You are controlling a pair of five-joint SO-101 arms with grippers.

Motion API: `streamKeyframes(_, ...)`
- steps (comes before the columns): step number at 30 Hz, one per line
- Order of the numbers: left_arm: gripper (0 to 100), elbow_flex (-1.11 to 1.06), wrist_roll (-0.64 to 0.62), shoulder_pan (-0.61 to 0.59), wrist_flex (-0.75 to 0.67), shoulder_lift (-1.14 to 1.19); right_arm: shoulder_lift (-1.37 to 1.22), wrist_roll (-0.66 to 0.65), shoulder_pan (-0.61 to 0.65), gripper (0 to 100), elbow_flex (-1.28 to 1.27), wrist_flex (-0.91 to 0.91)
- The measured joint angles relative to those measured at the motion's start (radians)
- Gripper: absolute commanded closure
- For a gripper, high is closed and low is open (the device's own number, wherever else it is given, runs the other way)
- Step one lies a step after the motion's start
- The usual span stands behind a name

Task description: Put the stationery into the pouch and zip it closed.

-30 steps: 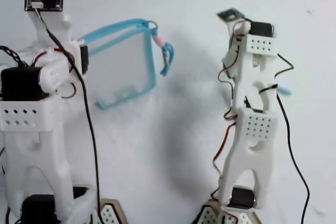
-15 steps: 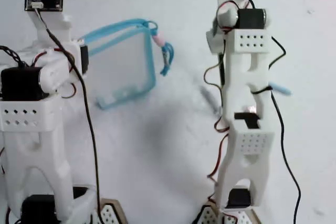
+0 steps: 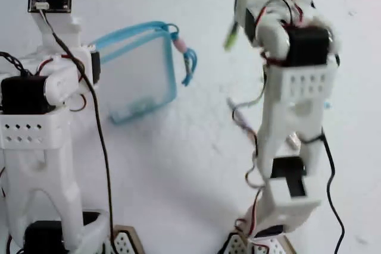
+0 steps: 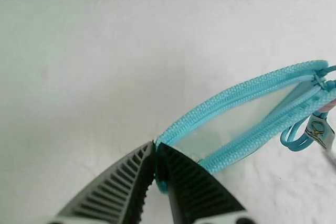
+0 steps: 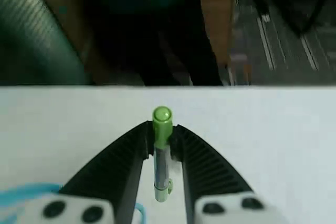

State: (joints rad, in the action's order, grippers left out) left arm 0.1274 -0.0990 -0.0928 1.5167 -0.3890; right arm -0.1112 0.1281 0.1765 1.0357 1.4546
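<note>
the left arm (image 3: 41, 123) sits low at the table's (image 3: 178, 165) left side, its jaws pinched shut on one corner of the pouch (image 4: 239, 124). the pouch, clear with blue edging, lies on the white table with its zip open, and a blue loop (image 3: 190, 63) hangs at the zip's far end. the right arm (image 3: 297, 93) is reared up high, its jaws clamped on a green pen (image 5: 161, 156) held in the air to the right of the pouch and apart from it.
</note>
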Motion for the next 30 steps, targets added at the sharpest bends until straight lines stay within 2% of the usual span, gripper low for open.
streamKeyframes(5,98,0.000,0.000,0.000,0.000,0.000,0.107,0.163,0.181,98.1,0.000,-0.195)
streamKeyframes(12,98,0.000,0.000,0.000,0.000,0.000,0.115,0.081,0.362,98.1,-0.046,-0.284)
streamKeyframes(17,98,0.000,0.000,0.000,0.005,0.000,0.112,-0.023,0.384,98.1,-0.158,-0.285)
streamKeyframes(30,98,0.000,0.000,-0.002,0.006,0.000,0.164,-0.044,0.393,98.2,-0.173,-0.304)
